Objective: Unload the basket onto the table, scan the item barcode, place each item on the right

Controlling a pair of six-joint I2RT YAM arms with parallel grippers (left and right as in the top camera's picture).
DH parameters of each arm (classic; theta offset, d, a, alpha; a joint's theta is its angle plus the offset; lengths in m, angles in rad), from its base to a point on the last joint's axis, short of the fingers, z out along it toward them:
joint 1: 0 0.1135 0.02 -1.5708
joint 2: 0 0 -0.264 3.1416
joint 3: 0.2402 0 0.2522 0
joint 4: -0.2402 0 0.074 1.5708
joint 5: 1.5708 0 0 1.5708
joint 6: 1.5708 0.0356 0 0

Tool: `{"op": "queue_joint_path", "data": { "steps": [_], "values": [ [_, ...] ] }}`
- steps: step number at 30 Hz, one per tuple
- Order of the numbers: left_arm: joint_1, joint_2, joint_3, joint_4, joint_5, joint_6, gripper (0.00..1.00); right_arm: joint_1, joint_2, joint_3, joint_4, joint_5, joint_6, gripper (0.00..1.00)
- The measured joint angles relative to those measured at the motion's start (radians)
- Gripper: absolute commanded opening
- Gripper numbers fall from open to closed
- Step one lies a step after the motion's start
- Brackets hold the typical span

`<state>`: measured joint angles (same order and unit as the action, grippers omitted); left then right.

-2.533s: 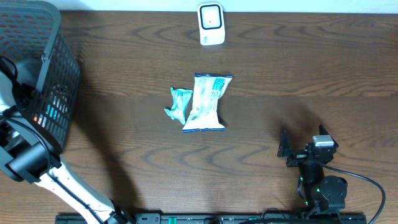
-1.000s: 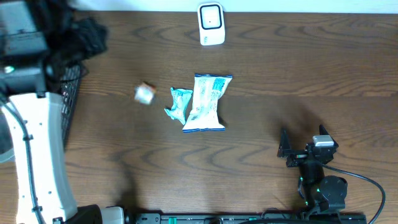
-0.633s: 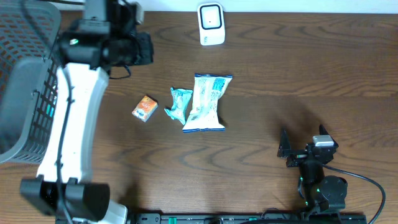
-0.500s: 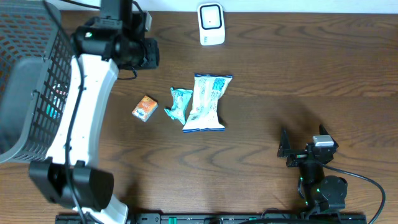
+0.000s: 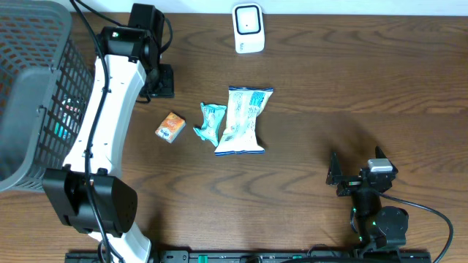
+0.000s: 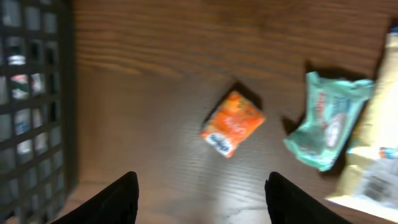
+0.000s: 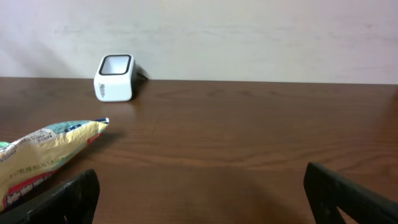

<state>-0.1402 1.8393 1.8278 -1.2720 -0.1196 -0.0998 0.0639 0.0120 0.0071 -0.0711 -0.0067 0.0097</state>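
orange packet (image 6: 232, 123) print blurred, perhaps unreadable

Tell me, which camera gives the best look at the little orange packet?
The left wrist view: the orange packet lies close below it, large and unobstructed, though a little blurred. The overhead view shows it tiny, beside the teal packet. The right wrist view does not show it at all.

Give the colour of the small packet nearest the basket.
Orange; the small packet shows best in the left wrist view.
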Motion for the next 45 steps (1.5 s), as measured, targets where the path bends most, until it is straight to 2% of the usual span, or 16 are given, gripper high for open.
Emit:
{"op": "queue_joint_path", "data": {
  "steps": [6, 27, 38, 45],
  "values": [
    [0.0, 0.017, 0.0, -0.03, -0.043, 0.0, 0.64, 0.0, 0.0, 0.0, 0.0, 0.0, 0.0, 0.99],
    [0.016, 0.235, -0.056, -0.113, -0.051, 0.0, 0.64, 0.0, 0.0, 0.0, 0.0, 0.0, 0.0, 0.99],
    [0.016, 0.248, -0.21, 0.048, 0.048, 0.0, 0.64, 0.0, 0.0, 0.0, 0.0, 0.0, 0.0, 0.99],
    [0.016, 0.248, -0.303, 0.159, 0.208, 0.002, 0.64, 0.0, 0.0, 0.0, 0.0, 0.0, 0.0, 0.99]
  ]
}}
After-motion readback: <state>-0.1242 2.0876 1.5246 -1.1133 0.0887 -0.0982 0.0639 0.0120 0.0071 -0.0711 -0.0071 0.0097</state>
